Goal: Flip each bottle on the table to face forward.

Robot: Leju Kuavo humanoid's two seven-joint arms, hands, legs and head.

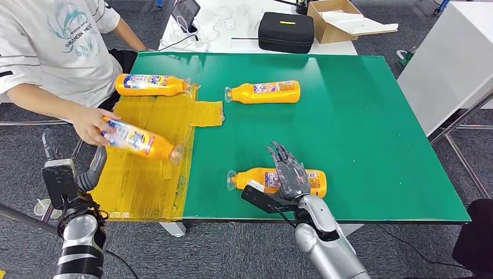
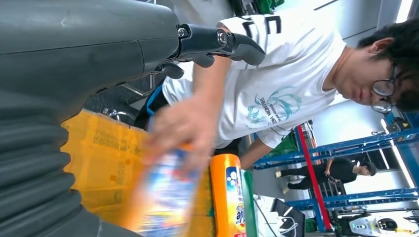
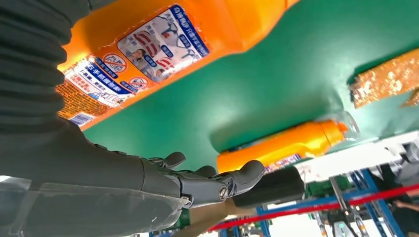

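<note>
Right hand (image 1: 292, 177) is held with fingers spread above the near bottle (image 1: 317, 181), not grasping (left hand (image 1: 87, 174) hangs released off-table), while a person's hand (image 1: 88, 124) lifts another bottle (image 1: 138, 140).

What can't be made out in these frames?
- Right hand over the near bottle: head view hides contact; the right wrist view doesn't settle it.
- Bottle under the person's hand: label motion-blurred in the left wrist view.
- Left hand: fingers not plainly visible in the head view.
- Label text: too small in the head view.
</note>
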